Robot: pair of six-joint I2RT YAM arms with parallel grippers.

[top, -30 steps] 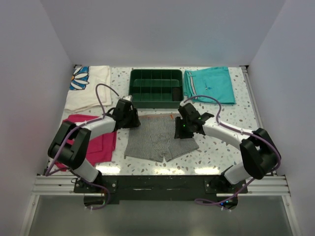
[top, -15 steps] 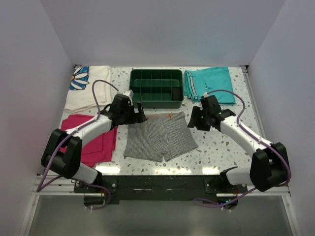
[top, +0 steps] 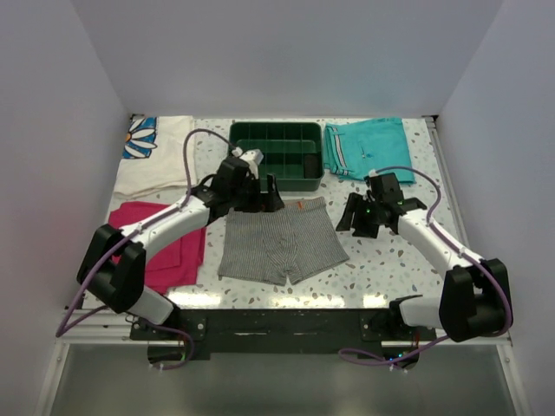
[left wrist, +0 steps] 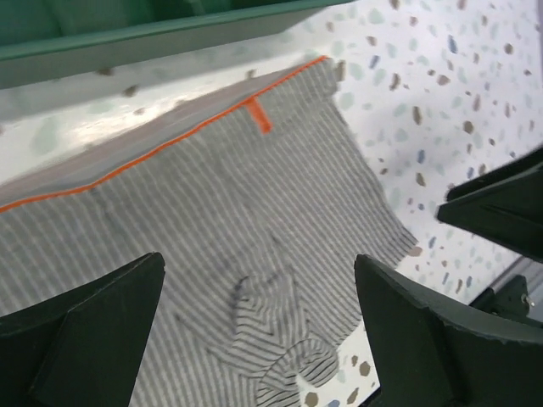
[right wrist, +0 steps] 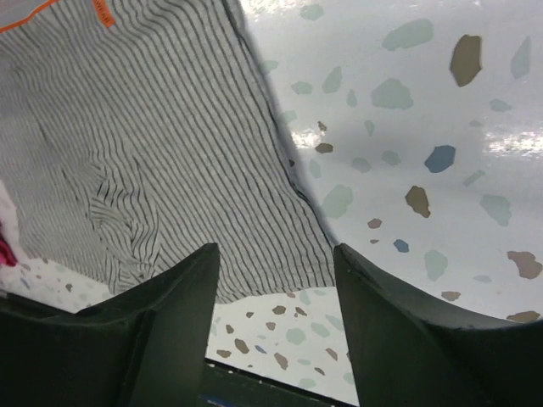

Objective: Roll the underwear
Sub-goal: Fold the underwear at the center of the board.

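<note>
Underwear (top: 279, 244) lies flat, mid table (top: 390, 260), just in front of tray (top: 274, 126).

Top view: L gripper (top: 263, 194) is over its far edge, R gripper (top: 354, 217) just off its right side.

L wrist: jaws spread wide w/ nothing btwn them. Striped cloth (left wrist: 212, 237) w/ orange trim is below, tray wall (left wrist: 127, 34) at top.

R wrist: R gripper (right wrist: 273, 254) jaws apart, less wide, empty. Underwear's right edge (right wrist: 153, 153) is below, speckled table (right wrist: 424, 127) beside it.
</note>
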